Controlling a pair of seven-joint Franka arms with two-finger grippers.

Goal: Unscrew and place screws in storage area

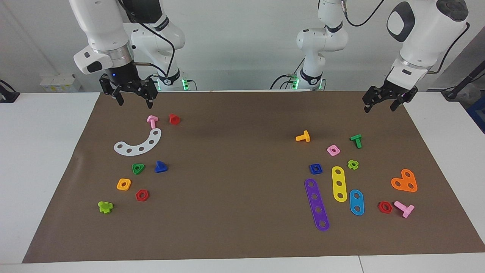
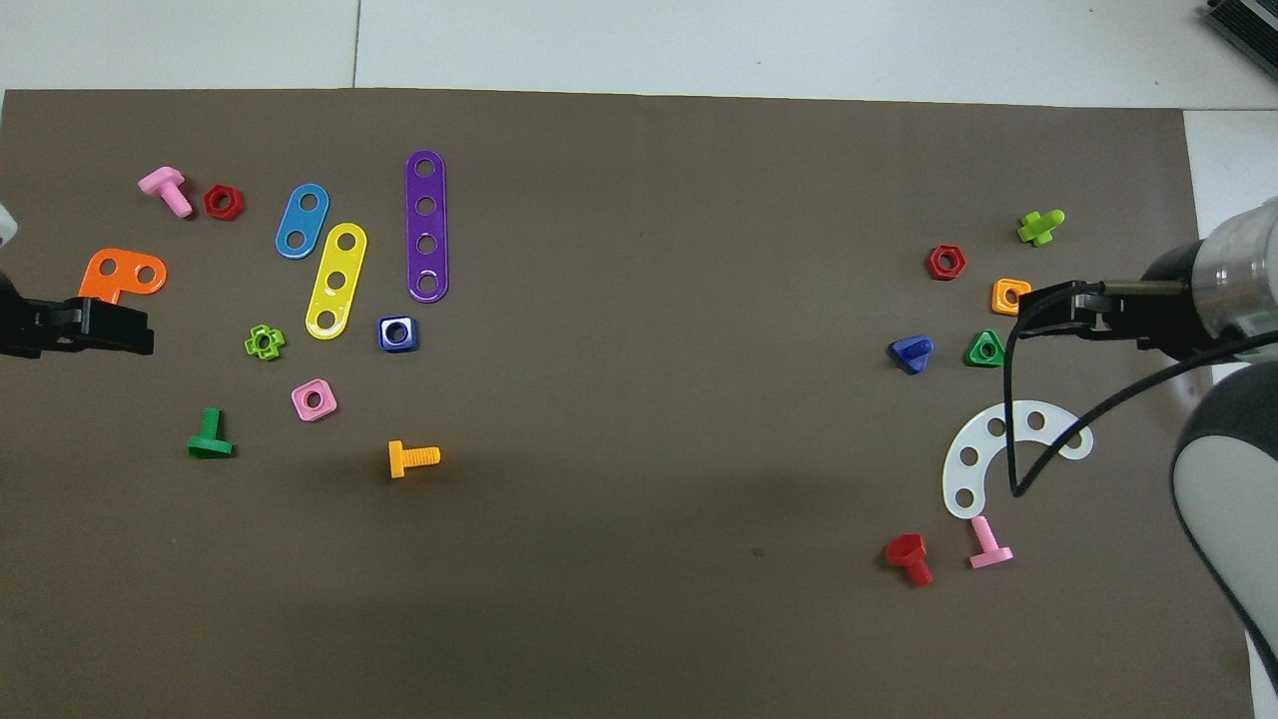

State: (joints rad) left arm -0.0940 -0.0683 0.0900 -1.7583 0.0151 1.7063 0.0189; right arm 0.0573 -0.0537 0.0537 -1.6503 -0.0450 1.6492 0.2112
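The blue triangular-headed screw (image 1: 161,167) lies loose on the brown mat beside a green triangular nut (image 1: 138,168); it also shows in the overhead view (image 2: 911,353). Around it is the storage area (image 1: 125,161), strewn with small nuts and bolts and a white curved strip (image 1: 139,144). My right gripper (image 1: 135,101) hangs open and empty above the mat, over the storage area. My left gripper (image 1: 380,107) hangs open and empty above the mat at the left arm's end.
Toward the left arm's end lie purple (image 1: 316,204), yellow (image 1: 339,184) and blue (image 1: 356,202) straight strips, a blue square nut (image 1: 315,168), an orange plate (image 1: 404,181), and orange (image 1: 303,137), green (image 1: 356,140) and pink (image 1: 404,208) bolts.
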